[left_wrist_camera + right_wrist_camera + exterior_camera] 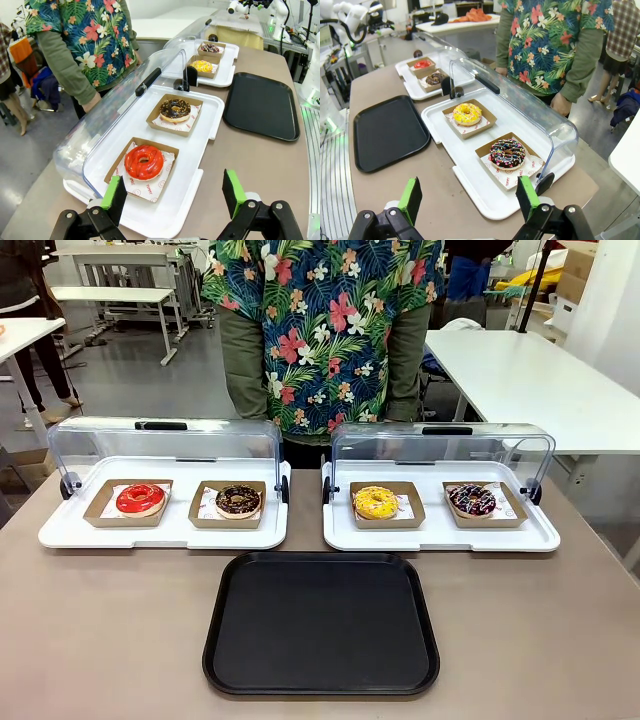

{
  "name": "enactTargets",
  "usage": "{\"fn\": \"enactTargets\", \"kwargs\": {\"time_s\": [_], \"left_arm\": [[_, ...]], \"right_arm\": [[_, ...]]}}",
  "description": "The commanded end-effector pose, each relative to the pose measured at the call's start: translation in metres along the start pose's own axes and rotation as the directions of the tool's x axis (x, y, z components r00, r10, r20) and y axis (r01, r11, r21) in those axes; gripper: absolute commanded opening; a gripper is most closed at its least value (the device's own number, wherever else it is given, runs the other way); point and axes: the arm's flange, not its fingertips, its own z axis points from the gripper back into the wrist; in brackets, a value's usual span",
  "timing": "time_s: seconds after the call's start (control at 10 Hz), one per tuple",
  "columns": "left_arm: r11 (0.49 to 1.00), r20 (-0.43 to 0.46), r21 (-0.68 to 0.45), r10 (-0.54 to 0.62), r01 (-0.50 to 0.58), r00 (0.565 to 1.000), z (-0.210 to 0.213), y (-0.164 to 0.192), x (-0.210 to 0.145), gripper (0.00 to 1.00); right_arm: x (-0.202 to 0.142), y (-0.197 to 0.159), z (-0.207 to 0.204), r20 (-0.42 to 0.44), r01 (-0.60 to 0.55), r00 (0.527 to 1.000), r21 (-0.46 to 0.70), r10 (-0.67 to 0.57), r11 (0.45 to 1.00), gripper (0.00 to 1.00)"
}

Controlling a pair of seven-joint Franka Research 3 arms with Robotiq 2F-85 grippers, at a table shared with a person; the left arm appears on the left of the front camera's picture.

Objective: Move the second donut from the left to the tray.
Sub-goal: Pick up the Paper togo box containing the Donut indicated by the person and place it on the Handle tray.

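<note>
Brown table (100,630): sprinkled chocolate donut (238,500) in cardboard tray (203,519) on left-hand white tray (70,535), just right of red donut (140,499); black tray (320,625) nearer, at centre; left claw (175,193), right claw (469,195), jaws parted wide.

Just ahead of the left gripper (174,192), a red-glazed donut (144,161) lies on white paper in a brown cardboard tray (159,144). This sits on a white tray (202,107) whose clear lid (110,115), fitted with a black handle (148,81), is tipped open on the side away from the gripper. Ahead of the right gripper (469,197), a second white tray (507,117) with its own raised clear cover (520,92) carries a dark donut with pink and white drizzle (506,153) nearest it and a yellow donut (467,113) farther along. A person (320,320) in a floral shirt stands beyond both white trays, across the brown table (120,630).
</note>
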Motion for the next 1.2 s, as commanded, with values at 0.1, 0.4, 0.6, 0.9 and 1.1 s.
{"fn": "enactTargets", "kwargs": {"time_s": [0.1,0.4,0.6,0.9,1.1], "left_arm": [[1.000,0.000,-0.002,-0.005,0.005,1.000,0.0009,0.0002,0.0015,1.00],[1.000,0.000,-0.002,-0.005,0.005,1.000,0.0009,0.0002,0.0015,1.00],[1.000,0.000,-0.002,-0.005,0.005,1.000,0.0009,0.0002,0.0015,1.00],[1.000,0.000,-0.002,-0.005,0.005,1.000,0.0009,0.0002,0.0015,1.00],[1.000,0.000,-0.002,-0.005,0.005,1.000,0.0009,0.0002,0.0015,1.00]], "right_arm": [[0.0015,-0.0012,0.0002,0.020,-0.016,1.000,0.000,0.016,1.000,1.00],[0.0015,-0.0012,0.0002,0.020,-0.016,1.000,0.000,0.016,1.000,1.00],[0.0015,-0.0012,0.0002,0.020,-0.016,1.000,0.000,0.016,1.000,1.00],[0.0015,-0.0012,0.0002,0.020,-0.016,1.000,0.000,0.016,1.000,1.00],[0.0015,-0.0012,0.0002,0.020,-0.016,1.000,0.000,0.016,1.000,1.00]]}}
